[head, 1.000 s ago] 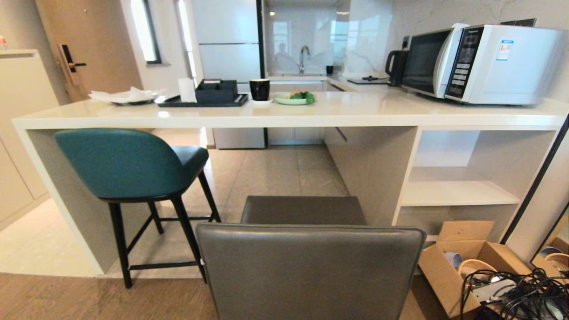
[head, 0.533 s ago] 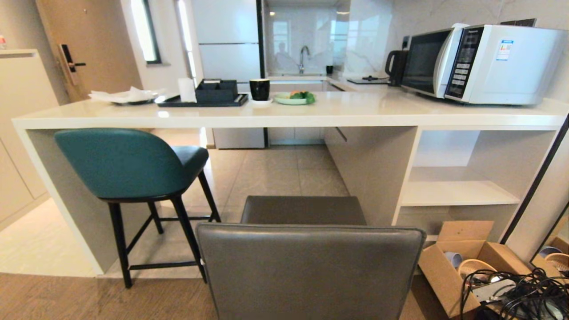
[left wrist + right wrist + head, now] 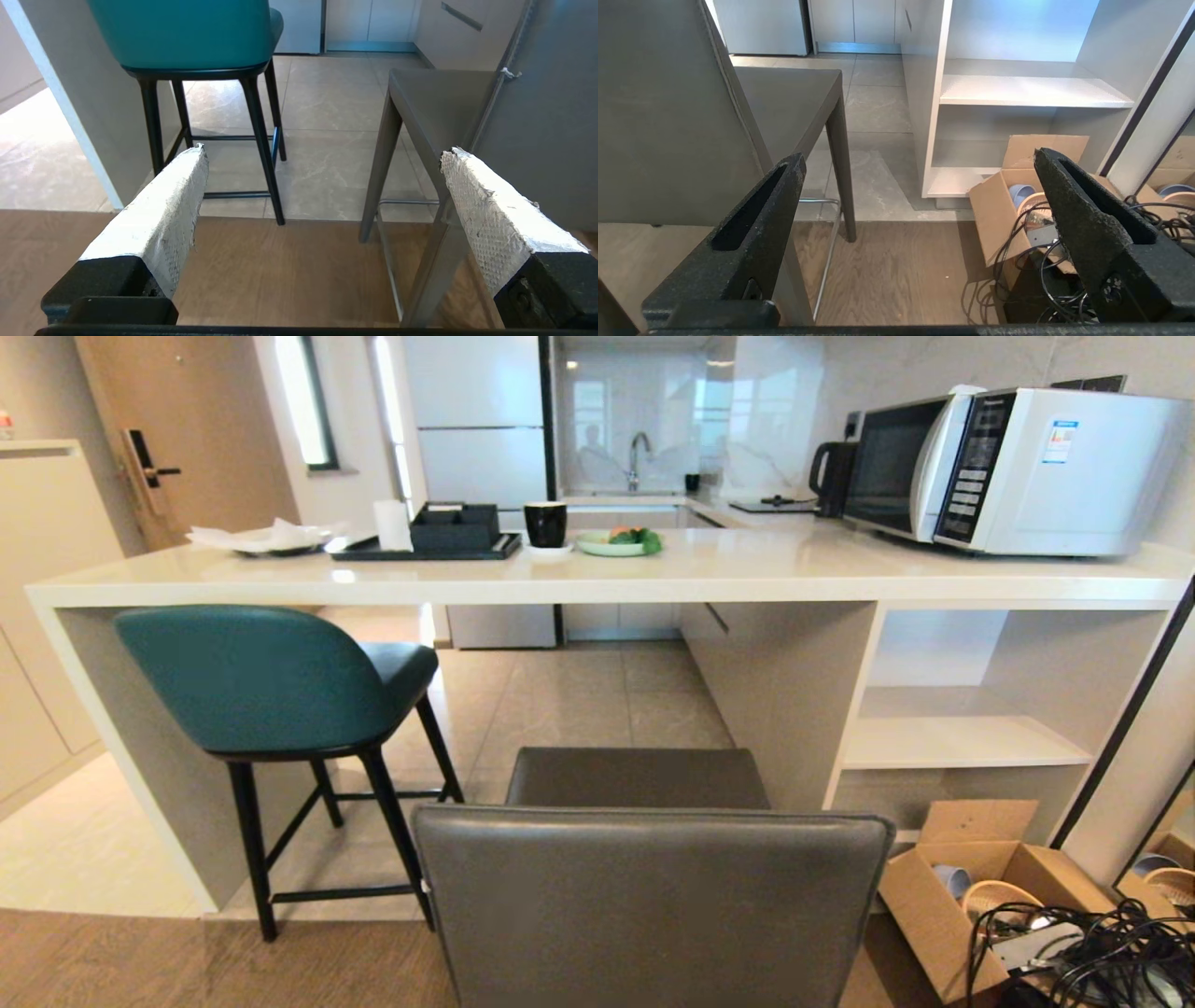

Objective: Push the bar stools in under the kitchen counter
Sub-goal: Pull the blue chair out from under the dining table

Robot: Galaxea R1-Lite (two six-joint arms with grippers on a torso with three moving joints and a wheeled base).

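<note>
- The left pincer point(image 3: 322, 186) is spread wide with nothing between its white-wrapped fingers point(image 3: 163, 219); it sits low on the near side of the stools, facing the gap between them, and touches neither.
- The right pincer point(image 3: 920, 196) is likewise spread wide and empty, to the right of the grey stool's back, facing the open shelves point(image 3: 1031, 91) and a cardboard box point(image 3: 1004, 205) of cables on the floor.
- The grey stool point(image 3: 653, 896) stands nearest, dead centre, its seat short of the worktop point(image 3: 597, 579) edge and its back well out from it.
- The teal stool point(image 3: 271, 681) stands far left, its seat already partly under the slab, beside the slab side leg point(image 3: 121, 737).
- Judgement: the task is at its opening step; neither stool is yet pushed.
- The next move likely calls for bringing a pincer or both against the grey backrest and pressing it straight towards the far side, keeping it clear of the shelf unit's panel on its right.
</note>
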